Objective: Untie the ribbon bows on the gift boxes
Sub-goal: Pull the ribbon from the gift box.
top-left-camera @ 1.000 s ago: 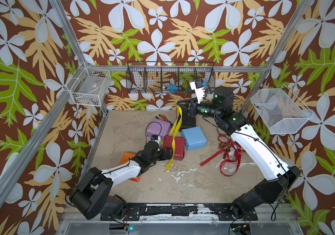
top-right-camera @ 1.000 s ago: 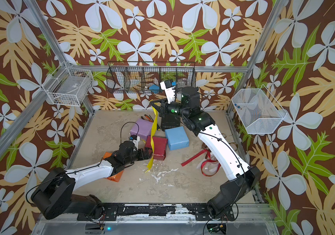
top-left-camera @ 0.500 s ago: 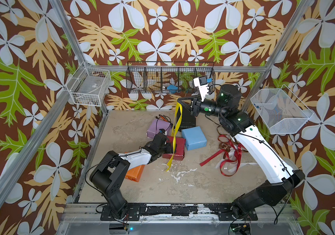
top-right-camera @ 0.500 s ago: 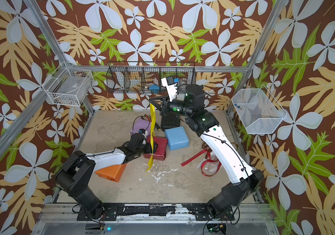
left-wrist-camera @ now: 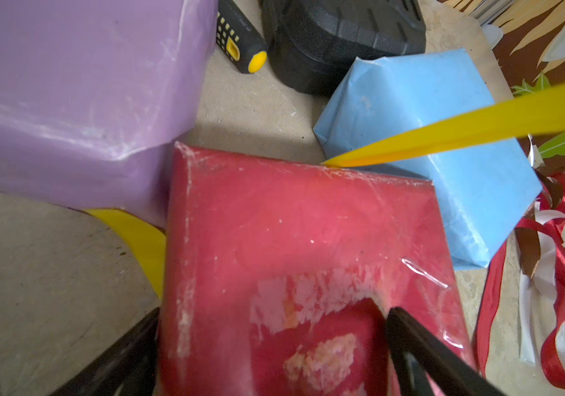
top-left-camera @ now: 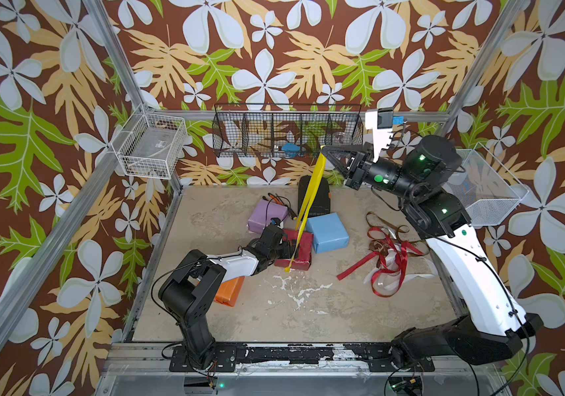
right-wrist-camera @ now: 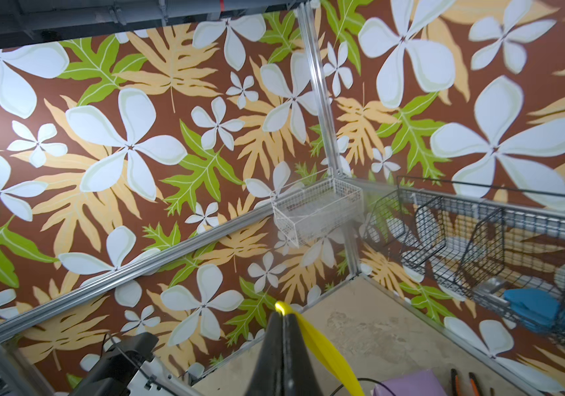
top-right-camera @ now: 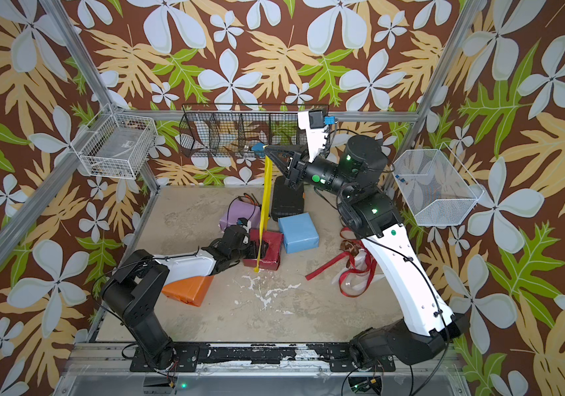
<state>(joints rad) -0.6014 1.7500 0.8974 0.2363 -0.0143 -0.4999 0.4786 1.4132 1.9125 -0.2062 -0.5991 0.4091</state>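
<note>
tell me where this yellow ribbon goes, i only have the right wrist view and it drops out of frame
Observer: From the right gripper the yellow ribbon runs down to the dark red box. Its free end hangs at the box's front edge.
Operator: is the left gripper on that box
Observer: The left gripper is wide open right at it, one finger beside the box and one over its top. It is not closed on it.
Operator: where are the other ribbons
Observer: The red, white and brown ribbons lie loose in a heap on the table, next to the right arm.
</note>
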